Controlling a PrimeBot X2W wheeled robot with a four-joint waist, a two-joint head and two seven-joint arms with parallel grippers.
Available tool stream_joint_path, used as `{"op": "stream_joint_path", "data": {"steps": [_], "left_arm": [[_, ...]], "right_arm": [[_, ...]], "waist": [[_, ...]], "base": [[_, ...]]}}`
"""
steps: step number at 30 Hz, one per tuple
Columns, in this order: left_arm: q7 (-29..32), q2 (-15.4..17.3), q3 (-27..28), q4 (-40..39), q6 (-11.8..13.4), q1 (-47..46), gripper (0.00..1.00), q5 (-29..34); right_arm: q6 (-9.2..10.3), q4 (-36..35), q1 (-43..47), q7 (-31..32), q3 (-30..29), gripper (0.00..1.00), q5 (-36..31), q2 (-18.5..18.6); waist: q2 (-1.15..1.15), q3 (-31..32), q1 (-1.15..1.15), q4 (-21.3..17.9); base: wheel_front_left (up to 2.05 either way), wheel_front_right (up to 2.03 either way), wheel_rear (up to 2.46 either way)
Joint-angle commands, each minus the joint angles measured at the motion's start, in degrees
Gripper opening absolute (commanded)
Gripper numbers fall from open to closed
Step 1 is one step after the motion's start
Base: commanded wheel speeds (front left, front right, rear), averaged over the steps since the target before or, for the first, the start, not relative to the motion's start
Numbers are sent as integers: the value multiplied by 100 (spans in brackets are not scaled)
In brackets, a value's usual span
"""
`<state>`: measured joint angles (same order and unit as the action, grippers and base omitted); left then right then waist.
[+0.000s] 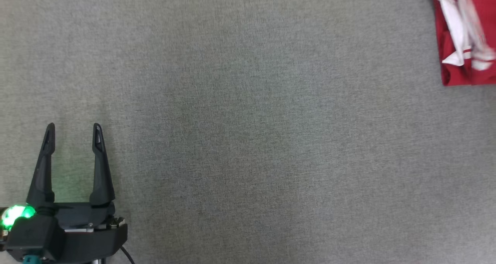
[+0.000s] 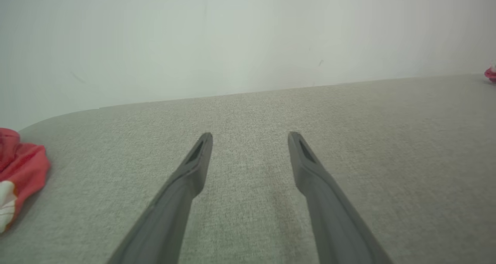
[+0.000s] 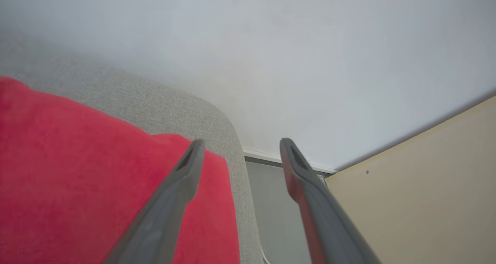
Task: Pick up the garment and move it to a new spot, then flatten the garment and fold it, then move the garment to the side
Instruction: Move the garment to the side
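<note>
The garment (image 1: pixel 465 35), red with white trim, lies at the far right of the grey cloth-covered table (image 1: pixel 248 140), near a rounded corner. The left claw (image 1: pixel 73 128) hangs over bare table at the near left, well apart from it, fingers spread and empty. The right claw (image 3: pixel 242 143) is over the red cloth's edge, fingers parted, gripping nothing.

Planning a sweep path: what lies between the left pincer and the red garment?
In the head view, the stretch of grey fabric surface between the left pincer, lower left, and the red garment, upper right, is bare.
</note>
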<state>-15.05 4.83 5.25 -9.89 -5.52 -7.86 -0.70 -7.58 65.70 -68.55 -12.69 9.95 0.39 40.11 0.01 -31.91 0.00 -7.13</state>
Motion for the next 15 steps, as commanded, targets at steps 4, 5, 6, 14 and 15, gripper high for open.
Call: {"op": "stream_joint_path", "data": {"steps": [4, 5, 6, 14, 15], "left_arm": [[-20, -65, -59, 66, 97, 142, 100, -27], [-20, -74, -71, 92, 106, 194, 100, -40], [-20, -86, -80, 122, 133, 239, 100, -52], [-20, -156, -134, 522, 174, 667, 100, -153], [-20, -163, -137, 567, 174, 733, 100, -159]], "right_arm": [[14, -262, 68, -159, -130, 100, 83, -206], [14, -337, 134, -188, -200, 100, 171, -282], [14, -429, 218, -209, -279, 100, 256, -369], [14, -2045, 1481, -240, -688, 100, 567, -1015], [13, -2321, 1694, -243, -741, 100, 602, -1139]], "waist": [[-1, 429, 0, -11], [-1, 537, 0, -4], [-1, 660, 0, 6], [-1, 1691, 0, 155], [-1, 1816, 0, 161]], "base": [[0, 0, 0], [0, 0, 0], [0, 0, 0], [0, 0, 0], [0, 0, 0]]}}
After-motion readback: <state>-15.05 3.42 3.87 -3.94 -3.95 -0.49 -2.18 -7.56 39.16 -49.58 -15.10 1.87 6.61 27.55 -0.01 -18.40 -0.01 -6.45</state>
